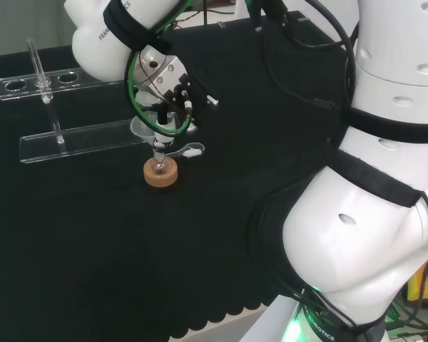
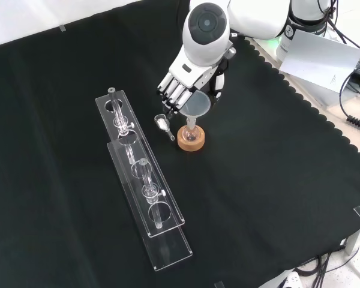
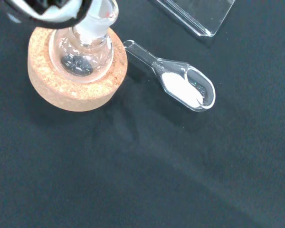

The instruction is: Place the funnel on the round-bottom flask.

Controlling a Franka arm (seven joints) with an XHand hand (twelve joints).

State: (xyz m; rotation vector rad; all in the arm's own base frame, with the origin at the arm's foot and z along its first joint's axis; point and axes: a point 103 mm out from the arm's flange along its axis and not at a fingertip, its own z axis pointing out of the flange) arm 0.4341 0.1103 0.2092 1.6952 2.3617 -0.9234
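Observation:
A clear funnel stands upright with its stem in the neck of the round-bottom flask. The flask sits on a cork ring near the middle of the cloth. The hand hangs just above and beside the funnel, its fingers and thumb curled at the funnel's rim. In the head view the funnel sits under the hand, above the flask. The wrist view looks down on the flask and its cork ring.
A small glass scoop with white powder lies on the cloth right beside the cork ring. One long clear rack holding test tubes lies left of the flask in the front view. A white paper sheet rests at the far right.

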